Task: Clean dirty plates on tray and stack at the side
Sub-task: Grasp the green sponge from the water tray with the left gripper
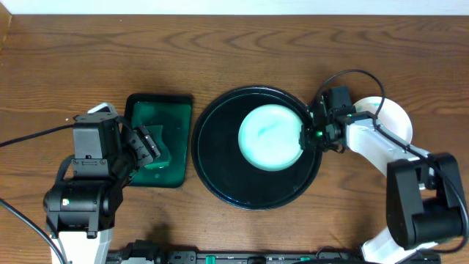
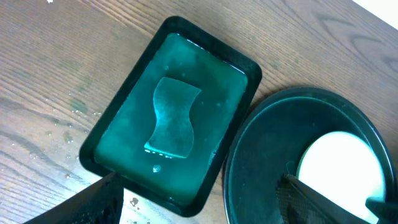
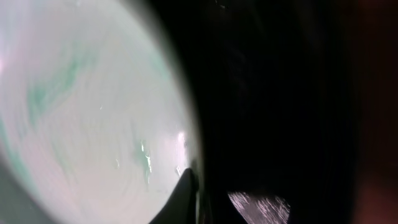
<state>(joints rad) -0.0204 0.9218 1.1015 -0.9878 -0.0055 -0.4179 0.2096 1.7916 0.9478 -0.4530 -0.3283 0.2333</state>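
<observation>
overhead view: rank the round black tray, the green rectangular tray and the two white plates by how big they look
1. round black tray
2. green rectangular tray
3. plate on the tray
The plate at the right is partly hidden, so it can't be ranked against the other plate.

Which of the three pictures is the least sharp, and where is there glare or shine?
Right wrist view: least sharp; the plate is a soft blur with small glints near its edge, the round tray beside it almost black. Left wrist view: sharp, with a pale sheen on the green tray. Overhead view: even light, sharp, the plate very bright.
</observation>
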